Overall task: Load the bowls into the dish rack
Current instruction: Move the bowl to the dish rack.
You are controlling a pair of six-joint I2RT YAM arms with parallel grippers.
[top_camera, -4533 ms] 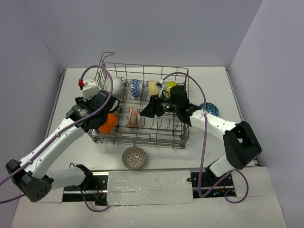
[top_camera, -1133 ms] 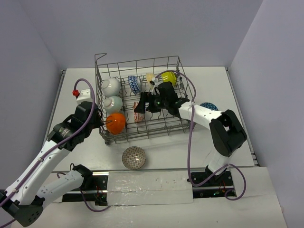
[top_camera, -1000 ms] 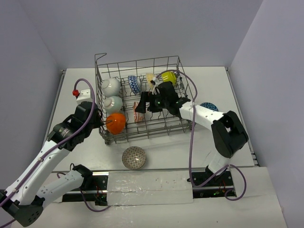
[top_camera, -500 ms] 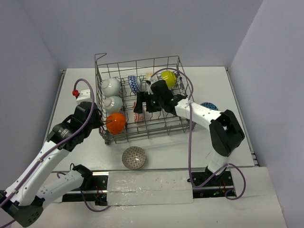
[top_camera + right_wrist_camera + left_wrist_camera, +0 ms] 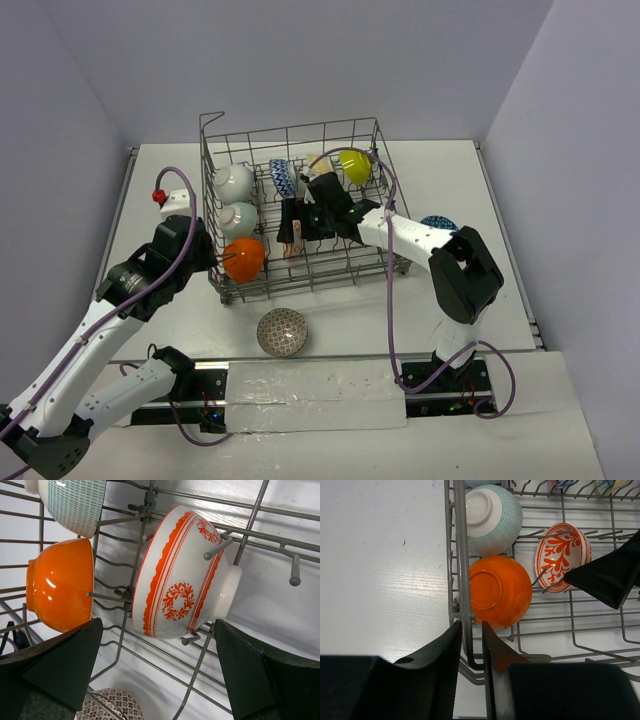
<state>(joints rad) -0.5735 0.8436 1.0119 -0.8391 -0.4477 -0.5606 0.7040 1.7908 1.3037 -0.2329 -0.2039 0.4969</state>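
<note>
The dish rack (image 5: 290,131) stands mid-table and holds several bowls. Down its left side are a white bowl (image 5: 233,181), a teal-checked white bowl (image 5: 241,218) and an orange bowl (image 5: 244,259). A blue-white bowl (image 5: 283,177), a pale yellow bowl (image 5: 318,163) and a lime bowl (image 5: 354,165) line the back. My left gripper (image 5: 471,635) is part open around the rack's left rim wire (image 5: 460,555), beside the orange bowl (image 5: 500,591). My right gripper (image 5: 159,647) is open inside the rack, its fingers flanking the red-white bowl (image 5: 182,575), which stands on edge between tines.
A grey patterned bowl (image 5: 281,332) sits on the table in front of the rack. A dark-blue patterned bowl (image 5: 438,224) lies right of the rack, partly hidden behind my right arm. Grey walls close in the table on both sides.
The rack, nearly square earlier, has been turned askew by my left gripper. My right gripper has opened wider and come lower at the red-white bowl.
</note>
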